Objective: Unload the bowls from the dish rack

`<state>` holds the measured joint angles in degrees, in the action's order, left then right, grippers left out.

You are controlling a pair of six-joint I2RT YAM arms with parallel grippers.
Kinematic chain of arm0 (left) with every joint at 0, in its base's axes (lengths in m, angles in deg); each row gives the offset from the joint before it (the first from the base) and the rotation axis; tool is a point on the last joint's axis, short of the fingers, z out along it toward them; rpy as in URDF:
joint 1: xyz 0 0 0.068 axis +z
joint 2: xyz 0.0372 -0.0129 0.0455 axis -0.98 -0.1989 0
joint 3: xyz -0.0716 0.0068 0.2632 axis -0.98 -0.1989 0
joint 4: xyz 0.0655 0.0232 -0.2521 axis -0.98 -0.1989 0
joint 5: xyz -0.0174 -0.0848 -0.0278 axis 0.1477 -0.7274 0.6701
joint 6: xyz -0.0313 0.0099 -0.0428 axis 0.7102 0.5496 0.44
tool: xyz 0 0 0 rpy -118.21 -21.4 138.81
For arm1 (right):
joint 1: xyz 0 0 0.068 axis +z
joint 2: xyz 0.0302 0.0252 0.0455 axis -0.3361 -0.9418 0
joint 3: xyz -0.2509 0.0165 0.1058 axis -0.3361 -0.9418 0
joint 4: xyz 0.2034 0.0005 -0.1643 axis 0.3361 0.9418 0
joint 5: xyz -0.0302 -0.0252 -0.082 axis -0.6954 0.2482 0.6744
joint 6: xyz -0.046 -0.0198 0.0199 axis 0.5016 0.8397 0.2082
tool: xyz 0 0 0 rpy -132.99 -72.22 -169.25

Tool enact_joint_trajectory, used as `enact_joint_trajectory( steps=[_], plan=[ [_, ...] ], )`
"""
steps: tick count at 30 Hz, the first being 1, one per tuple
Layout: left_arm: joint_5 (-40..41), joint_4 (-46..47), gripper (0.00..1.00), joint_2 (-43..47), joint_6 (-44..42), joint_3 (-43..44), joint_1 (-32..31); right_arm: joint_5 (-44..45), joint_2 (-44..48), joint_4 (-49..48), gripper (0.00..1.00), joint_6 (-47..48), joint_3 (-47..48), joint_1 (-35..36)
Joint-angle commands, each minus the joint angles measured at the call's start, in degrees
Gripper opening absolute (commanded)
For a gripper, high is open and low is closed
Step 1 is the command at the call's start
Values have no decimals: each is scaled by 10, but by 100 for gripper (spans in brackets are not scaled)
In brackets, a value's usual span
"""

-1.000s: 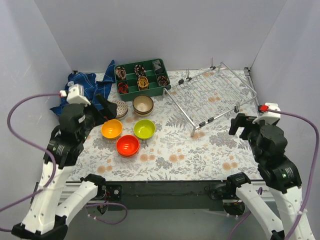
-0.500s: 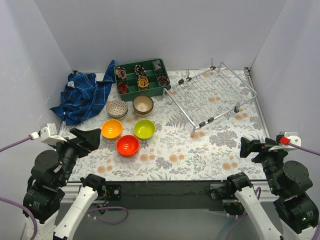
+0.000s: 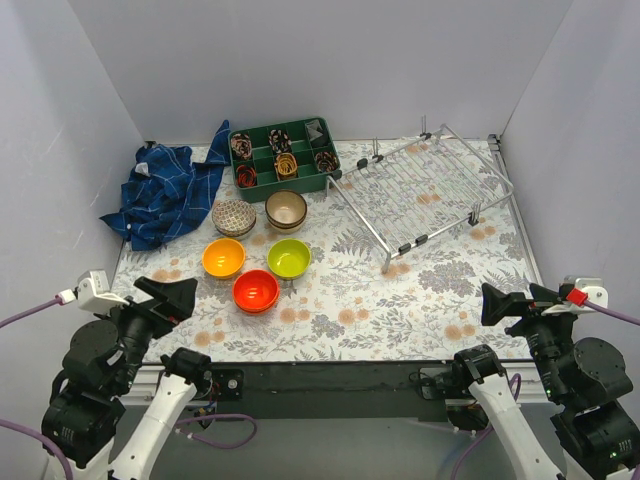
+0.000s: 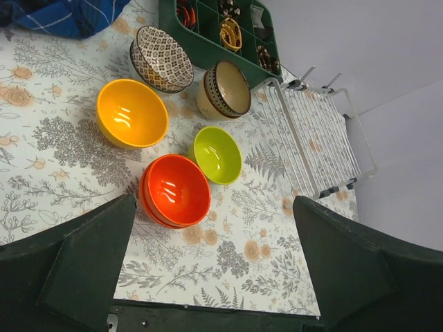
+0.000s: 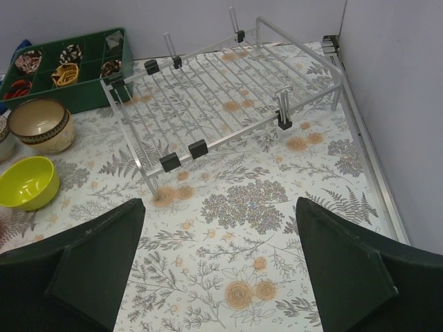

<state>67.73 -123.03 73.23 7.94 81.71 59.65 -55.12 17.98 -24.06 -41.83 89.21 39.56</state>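
Lower left, the left tool (image 3: 165, 298) hangs over the tabletop's (image 3: 400, 300) near edge, jaws wide apart, holding nothing. Centre-left on the tabletop the bowls sit clustered: yellow-orange bowl (image 3: 223, 258), dotted bowl (image 3: 233, 217), red-orange bowls (image 3: 255, 291) stacked, beige bowl (image 3: 286, 209), lime green bowl (image 3: 289, 258). The dish rack (image 3: 425, 190) stands apart at upper right, and lower right the right tool (image 3: 505, 303) has its jaws wide apart too.
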Motion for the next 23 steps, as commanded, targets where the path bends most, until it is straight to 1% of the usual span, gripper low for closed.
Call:
enact_joint_trajectory(
  steps=[1,23],
  plan=[
    [5,-21,98,7,9,-7,0,0,7,-10,98,-5,11,2],
    [2,-15,98,13,19,-23,0,4,17,-10,99,-9,10,6]
  ],
)
